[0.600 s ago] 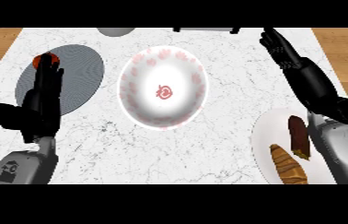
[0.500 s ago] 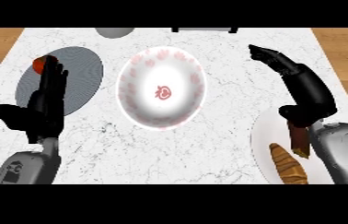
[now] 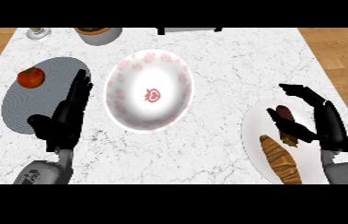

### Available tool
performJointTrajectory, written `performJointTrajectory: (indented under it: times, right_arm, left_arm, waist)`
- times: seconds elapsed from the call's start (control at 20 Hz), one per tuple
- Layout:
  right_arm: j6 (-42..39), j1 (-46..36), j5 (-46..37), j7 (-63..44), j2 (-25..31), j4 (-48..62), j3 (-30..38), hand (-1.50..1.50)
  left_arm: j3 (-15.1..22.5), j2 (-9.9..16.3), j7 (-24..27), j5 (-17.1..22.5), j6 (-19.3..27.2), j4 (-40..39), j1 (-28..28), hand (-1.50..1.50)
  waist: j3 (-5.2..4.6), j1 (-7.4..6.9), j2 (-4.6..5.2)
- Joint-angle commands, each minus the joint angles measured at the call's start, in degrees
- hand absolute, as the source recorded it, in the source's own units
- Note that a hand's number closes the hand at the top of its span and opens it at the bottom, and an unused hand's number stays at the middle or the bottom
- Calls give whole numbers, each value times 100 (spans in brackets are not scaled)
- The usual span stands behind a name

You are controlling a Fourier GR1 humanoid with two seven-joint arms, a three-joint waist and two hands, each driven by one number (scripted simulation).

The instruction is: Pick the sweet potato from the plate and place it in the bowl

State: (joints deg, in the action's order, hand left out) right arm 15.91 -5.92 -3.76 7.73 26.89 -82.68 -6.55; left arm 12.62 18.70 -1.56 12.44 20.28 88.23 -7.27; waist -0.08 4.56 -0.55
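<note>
At the lower right of the frame a white plate (image 3: 253,126) sat on the marbled counter (image 3: 224,71), running off toward the right edge. Two things lay on it: a dark reddish-brown sweet potato (image 3: 285,119) in the upper part and, just below it, a golden croissant (image 3: 280,159) reaching down to the bottom of the view. The right hand (image 3: 325,121) stood over that plate, its fingers spread and bent partway, the thumb stretched toward the sweet potato. The thumb looked to lie across the sweet potato, its tip just left of the potato's upper part, though I could not tell whether it truly touched; the fingers had not closed round anything.

Toward the middle of the frame, a little left of centre, stood the white bowl (image 3: 129,66) with pink marks round its rim and a red figure at its bottom. It was well apart from the sweet potato.

Over at the left lay a grey plate (image 3: 31,108) with a red tomato (image 3: 31,77) near its upper edge. The left hand (image 3: 68,114) rested along that plate's right side, fingers straight and pointing up the frame, holding nothing.

Along the top edge were a grey pot (image 3: 98,35) and, in the upper left corner, a small pale object (image 3: 38,33) I could not make out.
</note>
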Motion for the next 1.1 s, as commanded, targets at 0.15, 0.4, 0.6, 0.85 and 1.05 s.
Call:
performJointTrajectory:
  times: [0.15,0.4,0.6,0.85,1.05]
  right_arm:
    - [1531,1799,-304,1895,-940,-1156,177,-150]
    - [1983,2204,-1348,72,-530,-2602,110,-150]
    - [1747,2609,-1974,-1548,-32,-3450,358,-150]
    - [604,2060,-1813,-3257,287,-3778,521,-150]
    - [55,1919,-1967,-4249,415,-3773,424,-150]
  left_arm:
    - [351,-242,-135,-201,-46,-6,-202,0]
    - [255,-213,-100,-96,-434,-20,-65,0]
    - [304,-237,-402,-275,-170,299,-60,0]
    - [243,-269,-224,-255,-437,254,-85,0]
    - [341,-506,-291,-447,-287,46,-271,0]
  waist:
    - [11,-191,15]
    - [-1,-377,42]
    - [-7,-379,31]
    - [-2,-453,47]
    - [0,-434,58]
